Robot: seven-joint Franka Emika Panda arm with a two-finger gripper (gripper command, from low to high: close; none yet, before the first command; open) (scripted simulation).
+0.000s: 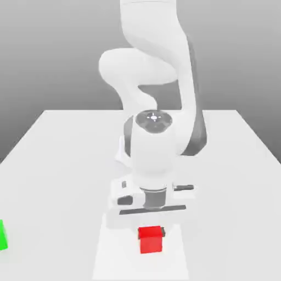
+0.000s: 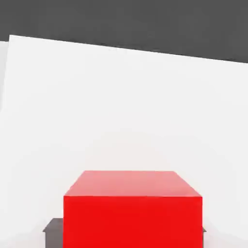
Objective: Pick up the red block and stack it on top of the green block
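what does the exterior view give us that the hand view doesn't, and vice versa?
Exterior view only: the green block at the exterior view's left edge, and the white arm reaching down over the table.

Hand view only: a broad dark gray band beyond the white surface.

Both: the red block, with dark parts of the claw right at its sides, and a white surface around it.
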